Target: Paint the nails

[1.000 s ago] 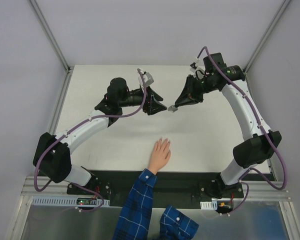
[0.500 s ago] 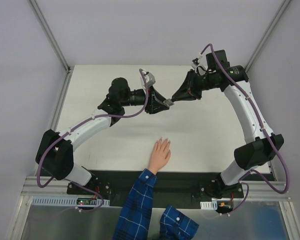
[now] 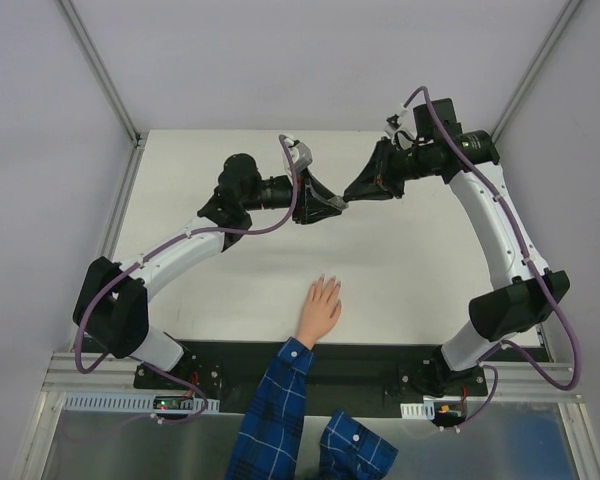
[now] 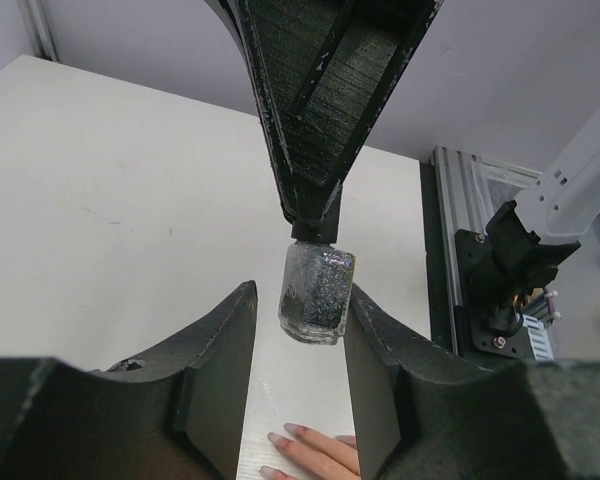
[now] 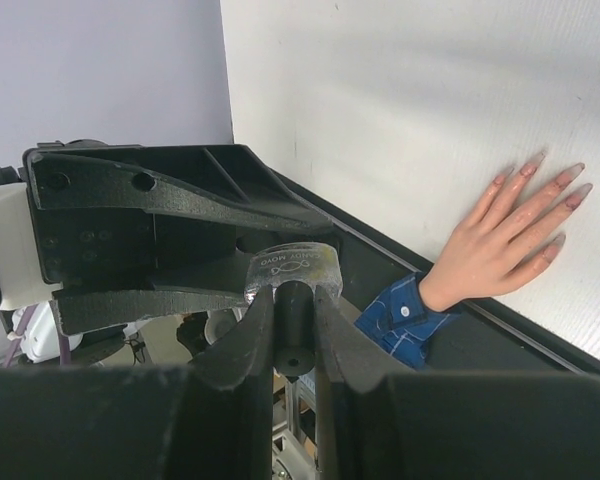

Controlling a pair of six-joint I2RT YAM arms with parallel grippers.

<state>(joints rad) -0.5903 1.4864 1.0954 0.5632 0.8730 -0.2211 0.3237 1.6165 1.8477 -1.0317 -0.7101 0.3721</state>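
Prep stage only: R gripper clamped on cap, L gripper flanks bottle, grip unclear; nails appear unpainted.

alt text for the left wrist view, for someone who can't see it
A small glittery polish bottle hangs by its black cap from the right gripper above, between the open fingers of the left gripper. Fingertips of a hand with pale nails lie on the white table at the bottom edge.
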